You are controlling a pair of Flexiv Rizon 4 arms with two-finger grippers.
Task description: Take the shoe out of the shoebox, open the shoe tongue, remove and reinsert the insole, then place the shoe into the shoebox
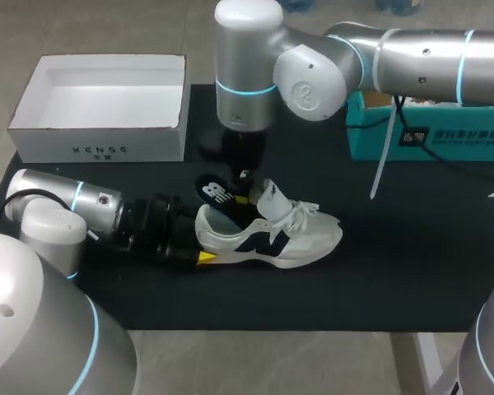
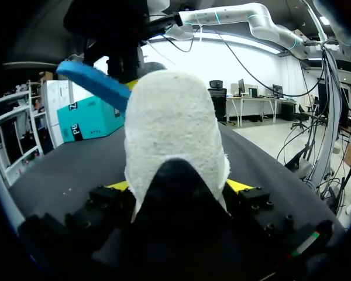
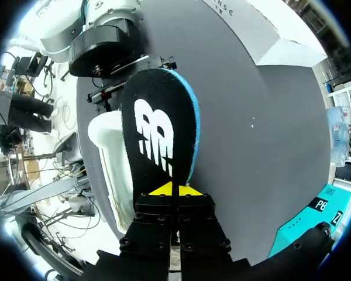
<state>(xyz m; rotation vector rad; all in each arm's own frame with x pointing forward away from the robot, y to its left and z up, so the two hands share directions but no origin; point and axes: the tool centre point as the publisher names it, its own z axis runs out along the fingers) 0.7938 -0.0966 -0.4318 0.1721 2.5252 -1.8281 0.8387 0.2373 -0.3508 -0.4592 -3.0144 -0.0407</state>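
Note:
A white sneaker (image 1: 272,234) with a dark side logo lies on the black mat, toe to the right. My left gripper (image 1: 202,240) comes in low from the left, and its yellow tips sit against both sides of the heel (image 2: 172,129). Partway into the shoe's opening sits a black insole (image 3: 155,129) with a white logo and blue underside (image 2: 93,82), tilted. My right gripper (image 3: 172,190) is shut on one side edge of it, hanging over the shoe (image 3: 108,152) from behind (image 1: 243,177). The white shoebox (image 1: 99,107) stands open at the back left.
A teal box (image 1: 428,132) stands at the back right, with a white strap hanging from my right arm in front of it. Black mat (image 1: 412,271) lies bare to the right of and in front of the shoe.

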